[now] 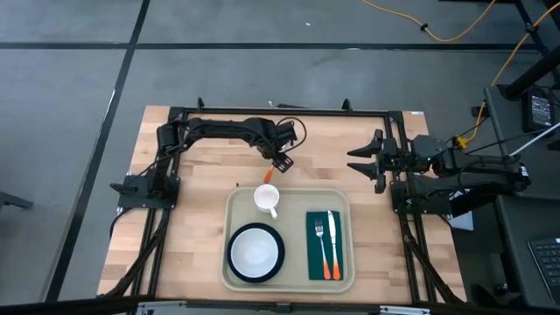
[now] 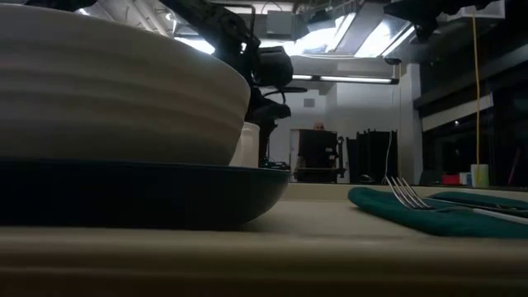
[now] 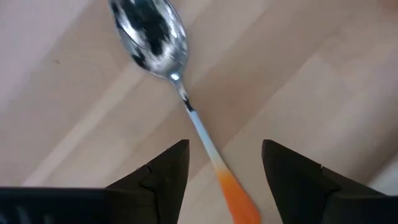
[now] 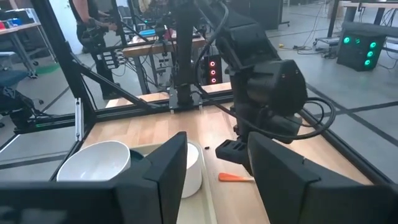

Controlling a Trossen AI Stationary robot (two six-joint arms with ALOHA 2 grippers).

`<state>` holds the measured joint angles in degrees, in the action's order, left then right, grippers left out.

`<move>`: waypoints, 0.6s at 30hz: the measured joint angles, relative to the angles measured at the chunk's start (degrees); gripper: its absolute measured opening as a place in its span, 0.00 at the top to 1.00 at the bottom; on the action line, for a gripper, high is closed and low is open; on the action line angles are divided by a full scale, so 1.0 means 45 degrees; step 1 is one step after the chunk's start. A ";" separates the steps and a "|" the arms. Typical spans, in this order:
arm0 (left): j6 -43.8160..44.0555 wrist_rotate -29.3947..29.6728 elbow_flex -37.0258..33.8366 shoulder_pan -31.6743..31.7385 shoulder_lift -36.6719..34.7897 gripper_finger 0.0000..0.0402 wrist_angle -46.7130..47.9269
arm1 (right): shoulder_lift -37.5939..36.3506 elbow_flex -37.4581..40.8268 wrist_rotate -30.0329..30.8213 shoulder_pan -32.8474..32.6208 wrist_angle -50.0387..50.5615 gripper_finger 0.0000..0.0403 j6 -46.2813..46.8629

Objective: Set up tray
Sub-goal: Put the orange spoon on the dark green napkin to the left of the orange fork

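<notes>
Hovering my left gripper (image 3: 225, 171), fingers spread, over the spoon (image 3: 177, 93) on the surface beside the tray (image 1: 232, 206); right gripper (image 1: 369, 161) waits, fingers spread.

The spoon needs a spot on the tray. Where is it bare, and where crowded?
On the beige plastic tray, bare room lies between the white cup and the dark green napkin. The napkin holds fork and knife; the white bowl on its dark plate fills the other side.
</notes>
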<state>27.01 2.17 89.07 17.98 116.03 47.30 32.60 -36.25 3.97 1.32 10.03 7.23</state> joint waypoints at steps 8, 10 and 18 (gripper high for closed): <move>0.0145 -0.0375 0.0001 0.0204 0.0374 0.39 -0.0044 | 0.0005 0.0005 0.0000 0.0000 0.0006 0.56 0.0049; 0.0251 -0.0123 0.0001 0.0194 0.0567 0.39 -0.0107 | 0.0003 0.0005 0.0000 0.0000 0.0008 0.56 0.0043; 0.0408 0.0801 -0.0004 0.0286 0.0738 0.39 -0.0585 | 0.0005 0.0010 -0.0010 -0.0005 0.0013 0.56 0.0036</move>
<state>28.84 5.77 89.06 19.27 119.35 44.67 32.62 -36.21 3.92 1.30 10.09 7.39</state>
